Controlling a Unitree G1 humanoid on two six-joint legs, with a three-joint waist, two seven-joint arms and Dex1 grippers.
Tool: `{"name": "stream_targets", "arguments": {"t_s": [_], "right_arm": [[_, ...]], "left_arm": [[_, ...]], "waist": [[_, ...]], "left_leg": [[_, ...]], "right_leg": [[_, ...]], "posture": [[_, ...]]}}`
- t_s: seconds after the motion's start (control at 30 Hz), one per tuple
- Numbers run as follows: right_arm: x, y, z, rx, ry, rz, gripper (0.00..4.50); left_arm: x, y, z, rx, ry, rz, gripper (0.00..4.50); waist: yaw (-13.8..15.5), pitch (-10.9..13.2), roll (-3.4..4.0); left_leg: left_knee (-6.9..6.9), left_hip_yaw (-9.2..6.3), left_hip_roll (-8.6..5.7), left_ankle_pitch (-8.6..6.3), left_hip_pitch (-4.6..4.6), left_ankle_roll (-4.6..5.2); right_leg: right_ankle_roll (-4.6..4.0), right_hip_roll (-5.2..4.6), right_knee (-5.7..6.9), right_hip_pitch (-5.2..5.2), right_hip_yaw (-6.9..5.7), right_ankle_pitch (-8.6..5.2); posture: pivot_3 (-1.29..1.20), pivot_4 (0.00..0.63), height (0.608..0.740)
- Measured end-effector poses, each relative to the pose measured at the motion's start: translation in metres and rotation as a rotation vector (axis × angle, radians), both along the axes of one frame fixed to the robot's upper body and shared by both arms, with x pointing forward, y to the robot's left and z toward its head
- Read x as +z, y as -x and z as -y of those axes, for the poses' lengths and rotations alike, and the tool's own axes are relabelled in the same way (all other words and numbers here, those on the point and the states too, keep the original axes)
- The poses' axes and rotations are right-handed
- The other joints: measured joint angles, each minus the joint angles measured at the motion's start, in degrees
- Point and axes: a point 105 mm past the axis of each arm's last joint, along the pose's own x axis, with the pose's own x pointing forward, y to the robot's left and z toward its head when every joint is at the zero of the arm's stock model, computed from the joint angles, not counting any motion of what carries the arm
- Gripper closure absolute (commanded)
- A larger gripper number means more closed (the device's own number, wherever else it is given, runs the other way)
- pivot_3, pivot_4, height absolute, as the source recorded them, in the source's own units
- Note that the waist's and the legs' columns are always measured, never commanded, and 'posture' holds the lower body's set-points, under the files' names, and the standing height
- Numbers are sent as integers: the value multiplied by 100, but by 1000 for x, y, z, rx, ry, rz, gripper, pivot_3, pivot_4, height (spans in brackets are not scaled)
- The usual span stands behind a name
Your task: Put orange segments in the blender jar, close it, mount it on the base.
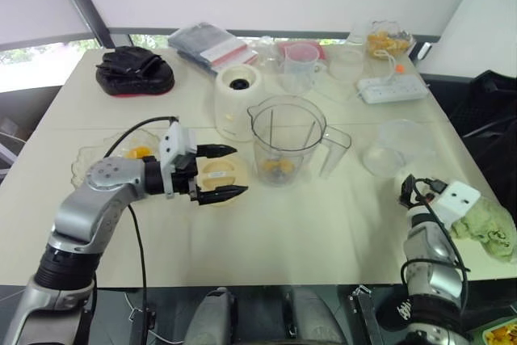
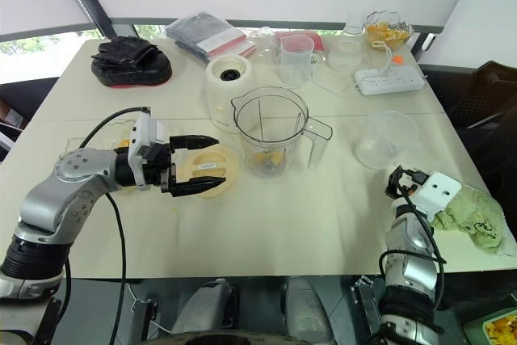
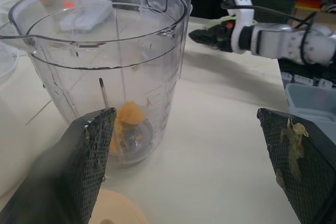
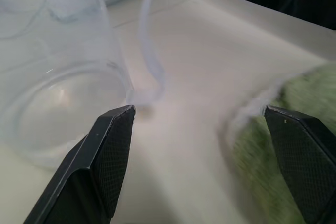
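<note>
The blender jar (image 1: 287, 138) stands upright near the middle of the table (image 1: 323, 232), lidless, with a few orange segments (image 3: 129, 118) lying at its bottom; the white blender base (image 1: 237, 101) stands just behind it, toward the robot's left. The left gripper (image 1: 239, 170) hangs spread wide and empty over a cream round disc (image 1: 218, 172), by the look of it the jar's lid, lying flat just beside the jar. Being thin and flat, the lid could skid ahead of the fingers rather than lift, and a skid would drive it or a fingertip into the jar wall and could tip the jar. Pulp smeared on the finger pads (image 3: 287, 145) may make the grip slip. The right gripper (image 4: 199, 113) is released too, at the near right edge between a clear plastic tub (image 1: 391, 148) and a green cloth (image 1: 485, 229). A measuring cup (image 1: 300, 66) and a power strip (image 1: 392, 89) crowd the space behind the jar.
</note>
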Motion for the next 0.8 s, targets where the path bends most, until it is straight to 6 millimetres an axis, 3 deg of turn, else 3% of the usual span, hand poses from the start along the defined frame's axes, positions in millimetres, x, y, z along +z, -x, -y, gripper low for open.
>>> {"name": "stream_targets", "arguments": {"t_s": [0.13, 0.33, 0.47, 0.67, 0.8], "right_arm": [[12, 22, -15, 134, -3, -9, 451], [68, 49, -63, 705, 186, -90, 451], [101, 58, -79, 924, 276, -118, 451], [118, 57, -112, 1091, 302, -87, 451], [113, 58, -134, 1157, 272, -83, 451]], "left_arm": [[-1, -1, -3, 9, -10, -10, 0], [-2, -14, -19, 44, -65, -43, 0], [14, -26, -34, 39, -130, -11, 0], [-5, -40, -42, -37, -244, -85, 0], [-20, -53, -52, -58, -328, -139, 0]], "waist": [[3, 0, 2], [3, 4, 0], [21, 5, -4], [24, 8, -9], [38, 10, -16]], "left_leg": [[0, -1, 0, -14, 0, 26], [1, -5, -1, -15, 6, 31], [1, -9, -1, -13, 8, 35], [1, -10, -2, -12, 2, 36], [2, -10, -4, -12, -4, 36]], "right_leg": [[0, -1, -1, 1, 0, 0], [-1, 4, -7, 15, -3, 0], [-3, 6, -8, 20, -6, 1], [-2, 7, -11, 15, -7, 1], [-2, 5, -11, 8, -9, 1]], "posture": [[0, 150, 740], [0, 150, 740], [0, 150, 740], [0, 150, 740], [0, 150, 740]]}}
